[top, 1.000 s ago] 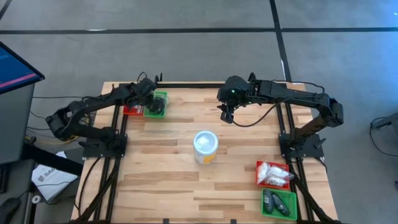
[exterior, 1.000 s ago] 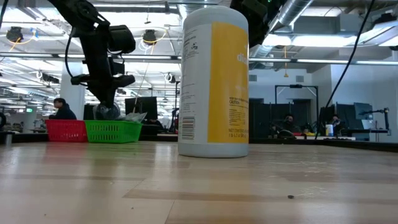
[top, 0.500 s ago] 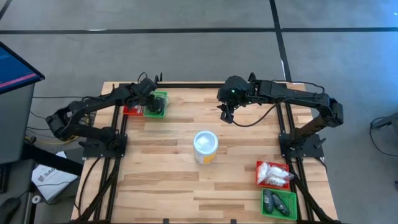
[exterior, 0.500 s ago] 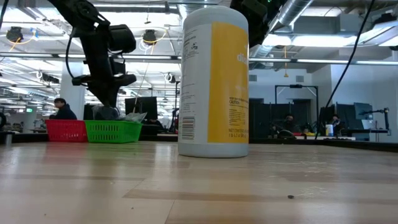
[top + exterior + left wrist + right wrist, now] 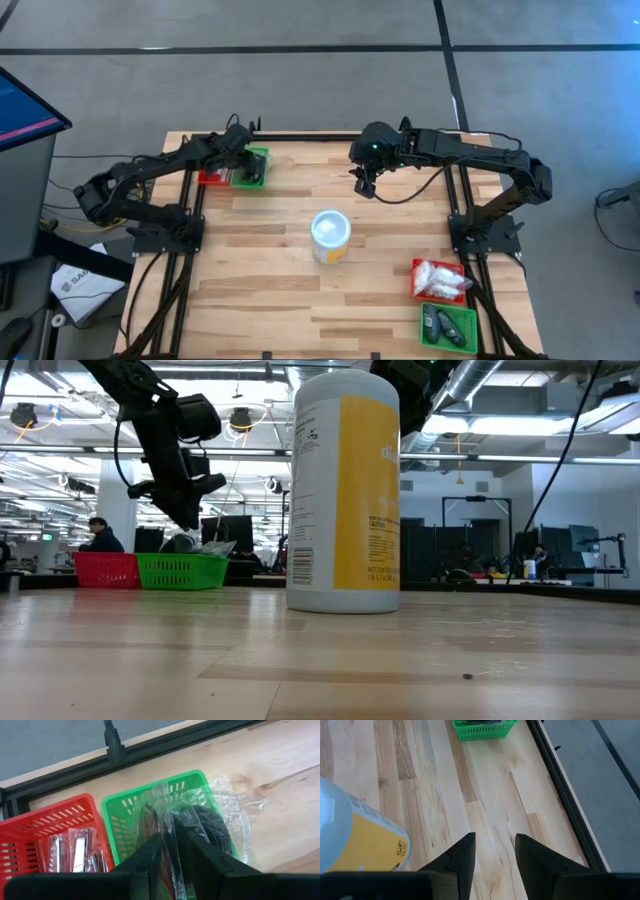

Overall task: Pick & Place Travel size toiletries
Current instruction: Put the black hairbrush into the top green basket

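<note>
Left wrist view: wrapped dark piece [image 5: 202,822] (in green tray [image 5: 117,810]) beyond left gripper [image 5: 172,851].

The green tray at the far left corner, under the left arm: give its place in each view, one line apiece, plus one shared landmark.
High view: green tray at the table's far left, partly under the left gripper.
Low view: left of the white cup, at.
Left wrist view: centre, at.
Right wrist view: at the top edge.
Shared landmark: the red tray touching its side.

white canister [image 5: 343,490], yellow label, print too small to read
</note>
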### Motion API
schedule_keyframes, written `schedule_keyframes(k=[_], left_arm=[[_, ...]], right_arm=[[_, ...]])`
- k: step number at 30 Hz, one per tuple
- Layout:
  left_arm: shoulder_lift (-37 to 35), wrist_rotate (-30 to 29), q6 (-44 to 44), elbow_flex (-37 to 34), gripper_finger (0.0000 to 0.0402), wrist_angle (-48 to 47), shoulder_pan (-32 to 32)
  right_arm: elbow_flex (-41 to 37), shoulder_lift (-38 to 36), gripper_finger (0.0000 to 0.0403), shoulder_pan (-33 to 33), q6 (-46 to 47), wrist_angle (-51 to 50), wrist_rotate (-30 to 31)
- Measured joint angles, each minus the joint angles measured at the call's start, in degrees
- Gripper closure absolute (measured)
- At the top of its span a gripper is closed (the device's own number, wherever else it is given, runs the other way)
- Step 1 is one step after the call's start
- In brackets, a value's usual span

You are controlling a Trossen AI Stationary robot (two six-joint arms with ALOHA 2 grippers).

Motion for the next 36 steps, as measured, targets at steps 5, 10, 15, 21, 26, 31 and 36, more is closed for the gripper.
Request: schedule_keyframes(k=[5, 10, 15, 21, 26, 31, 36], left_arm=[[0.0, 0.0, 0.1, 0.0, 0.032, 0.6, 0.0], [0.0, -0.1, 2.0, 0.0, 0.0321, 2.3, 0.0], [0.0, -0.2, 3.0, 0.0, 0.0323, 3.8, 0.0], [0.0, 0.9, 3.1, 0.0, 0.0324, 4.0, -0.1], [-1.5, 1.6, 4.3, 0.0, 0.0325, 4.5, -0.6], [-4.1, 1.6, 6.4, 0.0, 0.0325, 4.7, -1.8], [-4.7, 5.7, 6.4, -0.5, 0.0325, 5.3, -3.0]], right_arm=[[0.0, 0.0, 0.0274, 0.0, 0.0, 0.0, 0.0], [0.0, 0.0, 0.0274, 0.0, 0.0, 0.0, 0.0], [0.0, 0.0, 0.0274, 0.0, 0.0, 0.0, 0.0], [0.0, 0.0, 0.0274, 0.0, 0.0, -0.1, 0.0], [0.0, 0.0, 0.0274, 0.0, 0.0, -0.3, 0.0], [0.0, 0.0, 0.0274, 0.0, 0.0, -0.4, 0.0], [0.0, 0.0, 0.0274, 0.0, 0.0, -0.4, 0.0]])
